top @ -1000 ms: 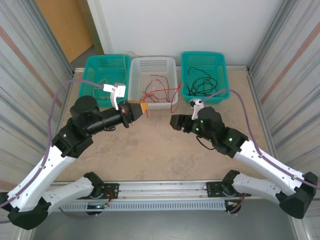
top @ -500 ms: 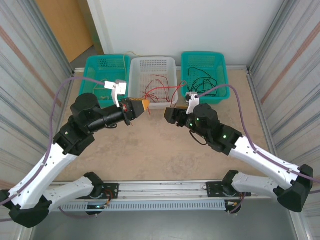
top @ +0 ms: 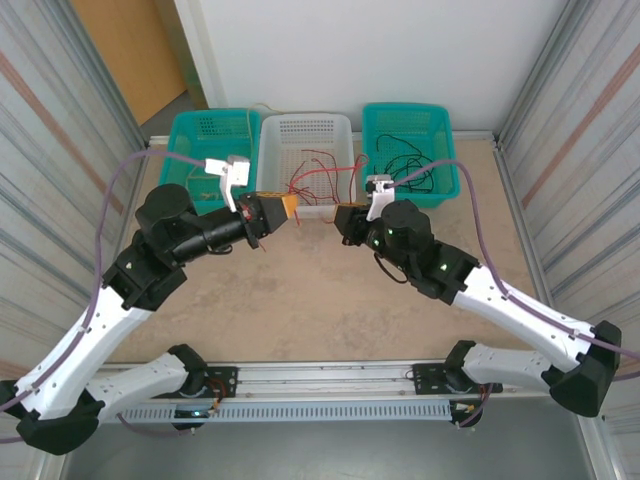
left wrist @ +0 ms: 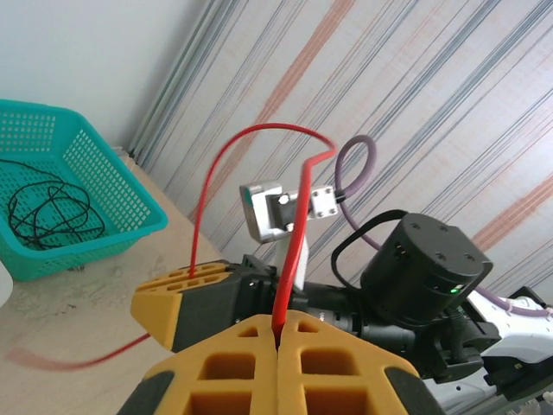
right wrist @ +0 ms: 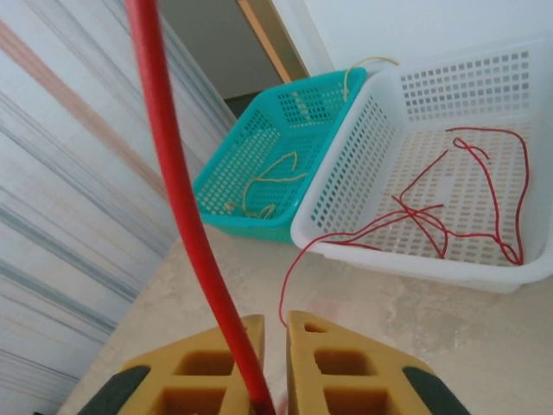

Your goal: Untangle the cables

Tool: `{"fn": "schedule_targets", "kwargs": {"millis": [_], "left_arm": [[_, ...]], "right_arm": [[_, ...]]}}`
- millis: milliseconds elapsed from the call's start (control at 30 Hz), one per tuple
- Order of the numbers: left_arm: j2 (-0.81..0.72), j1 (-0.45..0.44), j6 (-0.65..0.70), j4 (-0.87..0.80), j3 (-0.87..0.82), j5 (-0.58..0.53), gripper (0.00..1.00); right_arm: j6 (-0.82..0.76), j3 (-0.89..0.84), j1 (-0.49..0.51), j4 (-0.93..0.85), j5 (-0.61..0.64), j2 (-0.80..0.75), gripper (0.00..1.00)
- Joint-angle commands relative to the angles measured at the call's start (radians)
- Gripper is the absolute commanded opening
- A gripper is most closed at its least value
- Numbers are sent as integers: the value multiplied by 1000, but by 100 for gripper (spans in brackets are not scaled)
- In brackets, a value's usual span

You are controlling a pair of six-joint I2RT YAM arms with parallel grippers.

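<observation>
While the left pincer [left wrist: 278, 327] pinches a thin red cable [left wrist: 292, 242], that cable arches across to the right pincer [right wrist: 275, 328], just before a white plastic basket [right wrist: 406, 259] on the table [top: 300, 290]. Whether the right pincer's nearly-met pads [right wrist: 346, 367] clamp it, I cannot tell.

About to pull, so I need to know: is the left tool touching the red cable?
Touching. The left wrist view shows the left tool shut, with the red cable pinched in the seam between its jaws.
</observation>
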Motion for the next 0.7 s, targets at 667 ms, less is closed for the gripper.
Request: {"fn": "schedule_targets", "kwargs": {"millis": [667], "left_arm": [[23, 6, 93, 40, 214, -31, 0]], "right_arm": [[90, -103, -126, -102, -26, -26, 8]]}}
